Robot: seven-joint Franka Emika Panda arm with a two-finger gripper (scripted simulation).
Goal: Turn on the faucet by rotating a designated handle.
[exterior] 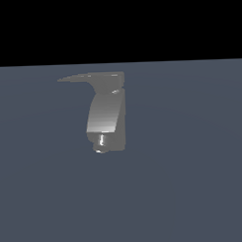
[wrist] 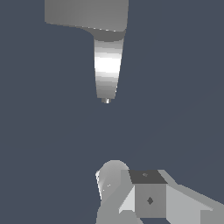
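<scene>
— Wrist view only: white blocky pincer (wrist: 131, 192) low in frame, touching nothing; spread or pressed together, can't tell. Ext. view shows no arm.

— And the small grey metallic faucet (exterior: 109, 113)?

— Well apart from pincer, on plain blue-grey floor (exterior: 194, 189). Thin flat dark-grey tapering handle (exterior: 87, 77) points to exterior view's left, seen in both views.

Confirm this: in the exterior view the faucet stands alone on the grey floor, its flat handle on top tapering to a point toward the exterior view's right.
One detail is wrong. The exterior view shows the handle tapering to its point toward the exterior view's left, not right. The rest holds: the faucet stands alone on the grey floor, with the handle on top.
</scene>
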